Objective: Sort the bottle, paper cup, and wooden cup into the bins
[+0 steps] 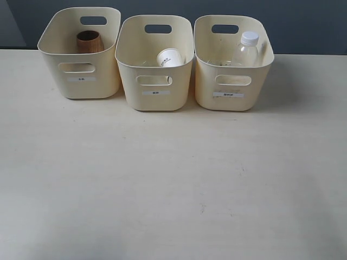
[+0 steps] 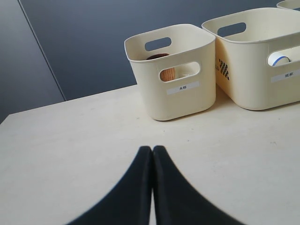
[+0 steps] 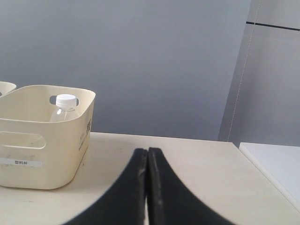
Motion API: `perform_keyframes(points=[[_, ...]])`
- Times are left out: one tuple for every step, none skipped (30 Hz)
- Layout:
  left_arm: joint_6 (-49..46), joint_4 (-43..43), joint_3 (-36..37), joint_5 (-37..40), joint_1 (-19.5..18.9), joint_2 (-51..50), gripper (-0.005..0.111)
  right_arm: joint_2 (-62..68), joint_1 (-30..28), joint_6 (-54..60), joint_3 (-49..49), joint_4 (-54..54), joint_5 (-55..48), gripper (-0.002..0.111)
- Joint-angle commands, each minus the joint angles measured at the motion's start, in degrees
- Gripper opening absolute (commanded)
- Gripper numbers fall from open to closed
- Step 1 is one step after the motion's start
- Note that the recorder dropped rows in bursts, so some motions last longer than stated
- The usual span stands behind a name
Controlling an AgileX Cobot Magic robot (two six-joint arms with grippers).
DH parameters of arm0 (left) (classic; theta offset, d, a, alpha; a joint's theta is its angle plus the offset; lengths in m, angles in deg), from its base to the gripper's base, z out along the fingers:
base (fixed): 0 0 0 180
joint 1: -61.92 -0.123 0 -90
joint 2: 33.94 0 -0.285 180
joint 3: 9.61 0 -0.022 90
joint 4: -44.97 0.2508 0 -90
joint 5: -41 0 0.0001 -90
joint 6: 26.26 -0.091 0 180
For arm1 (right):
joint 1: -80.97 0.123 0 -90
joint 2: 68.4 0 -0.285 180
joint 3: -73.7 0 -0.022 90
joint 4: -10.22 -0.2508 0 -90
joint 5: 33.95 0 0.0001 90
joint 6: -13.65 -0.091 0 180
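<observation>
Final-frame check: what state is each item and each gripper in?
wooden cup: upright, inside the left bin
paper cup: tipped on its side, inside the middle bin
bottle: cap on, standing inside the right bin
left gripper: shut, empty
right gripper: shut, empty

The left pincer (image 2: pixel 152 149) is made of two matte black fingers (image 2: pixel 133 187), smooth and plain. Each narrows in a long curve from a broad base to a rounded tip, and only a thin pale seam runs between the two. The right pincer (image 3: pixel 147 151) looks the same, with black, curved, tapering fingers and a faint sheen along their inner edges.
</observation>
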Motion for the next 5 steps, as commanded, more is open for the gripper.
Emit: perform_keyframes(points=[[0.11,0.0,0.07,-0.27,0.42,0.28,0.0,-0.36,-0.31,0.03,-0.3,-0.11,-0.27,-0.001],[0.11,0.0,0.07,-0.27,0.42,0.28,0.0,-0.36,-0.31,0.03,-0.3,-0.11,-0.27,-0.001],[0.11,0.0,0.07,-0.27,0.42,0.28,0.0,-0.36,-0.31,0.03,-0.3,-0.11,-0.27,-0.001],[0.11,0.0,0.07,-0.27,0.42,0.28,0.0,-0.36,-0.31,0.03,-0.3,-0.11,-0.27,-0.001],[0.11,0.0,0.07,-0.27,0.42,0.28,0.0,-0.36,-0.31,0.03,-0.3,-0.11,-0.27,-0.001]])
